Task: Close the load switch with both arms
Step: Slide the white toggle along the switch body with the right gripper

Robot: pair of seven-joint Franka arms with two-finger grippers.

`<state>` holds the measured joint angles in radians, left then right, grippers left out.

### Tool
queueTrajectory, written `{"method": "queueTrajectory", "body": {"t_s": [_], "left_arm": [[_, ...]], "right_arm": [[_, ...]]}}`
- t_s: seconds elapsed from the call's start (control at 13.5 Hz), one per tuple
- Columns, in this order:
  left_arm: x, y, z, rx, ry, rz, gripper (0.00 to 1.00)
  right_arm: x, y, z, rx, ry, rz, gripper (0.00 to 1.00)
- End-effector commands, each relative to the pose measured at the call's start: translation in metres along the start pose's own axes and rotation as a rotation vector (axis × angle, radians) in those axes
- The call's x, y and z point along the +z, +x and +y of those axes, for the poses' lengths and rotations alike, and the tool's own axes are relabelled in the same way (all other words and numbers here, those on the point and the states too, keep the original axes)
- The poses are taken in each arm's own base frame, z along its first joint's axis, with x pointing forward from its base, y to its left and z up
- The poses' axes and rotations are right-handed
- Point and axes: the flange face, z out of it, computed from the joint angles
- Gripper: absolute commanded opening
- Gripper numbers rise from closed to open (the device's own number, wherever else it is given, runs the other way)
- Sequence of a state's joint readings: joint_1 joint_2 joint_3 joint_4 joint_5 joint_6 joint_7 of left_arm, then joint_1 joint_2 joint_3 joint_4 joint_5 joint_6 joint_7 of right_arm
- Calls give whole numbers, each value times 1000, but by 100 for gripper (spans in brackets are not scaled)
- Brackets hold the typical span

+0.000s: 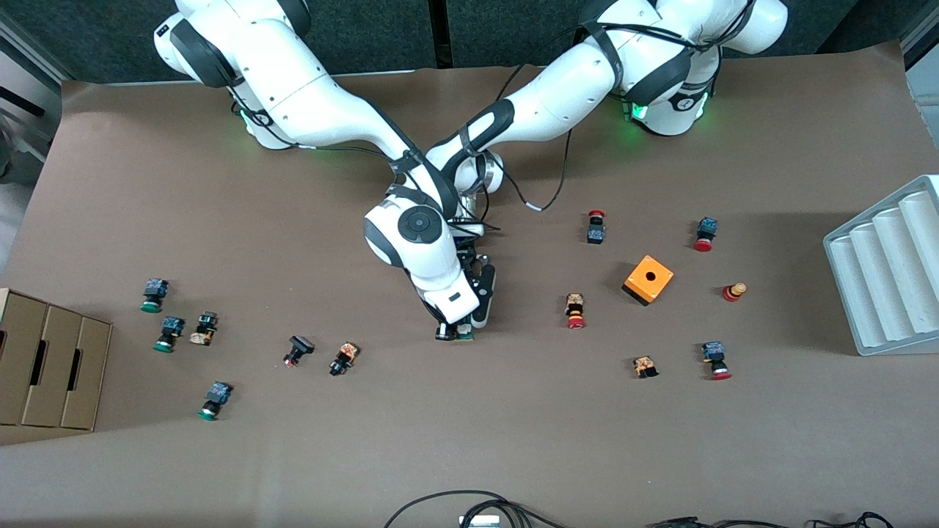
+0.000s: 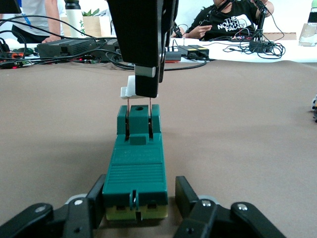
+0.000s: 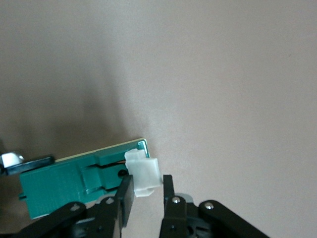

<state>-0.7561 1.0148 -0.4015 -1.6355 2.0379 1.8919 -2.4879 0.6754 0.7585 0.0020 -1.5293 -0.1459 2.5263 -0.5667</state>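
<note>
The load switch (image 2: 134,171) is held tilted above the brown desk (image 1: 513,440) near its middle, directly under both grippers. The left gripper (image 2: 136,206) is part open around the sides of the green body at one end, fingers (image 2: 81,213) not squeezing it. The right gripper (image 3: 144,191) stands above the switch's other end and pinches the white sliding piece (image 3: 143,173) between its fingertips, that piece raised on two thin metal pins. An orange cube (image 1: 648,279) sits well apart, toward the left arm's end.
</note>
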Motion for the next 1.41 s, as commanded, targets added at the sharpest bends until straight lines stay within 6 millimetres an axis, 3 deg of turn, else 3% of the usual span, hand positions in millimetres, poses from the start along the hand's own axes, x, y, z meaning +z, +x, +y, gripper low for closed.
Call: {"method": "queueTrajectory", "body": {"t_s": [0.0,1.19,1.26,1.33], "left_arm": [[2,-7,2,-11,-7,9,62],[2,-9,2,-15,-3,13,62],[2,-10,1,-14,-3,12,62],[2,-10,1,-13,-3,12,62]], "right_arm": [[14,5,2,-11,-33,-4,31],[21,4,5,-12,-39,-7,31],[18,5,6,-8,-39,-5,34],[15,6,7,2,-36,0,60]]}}
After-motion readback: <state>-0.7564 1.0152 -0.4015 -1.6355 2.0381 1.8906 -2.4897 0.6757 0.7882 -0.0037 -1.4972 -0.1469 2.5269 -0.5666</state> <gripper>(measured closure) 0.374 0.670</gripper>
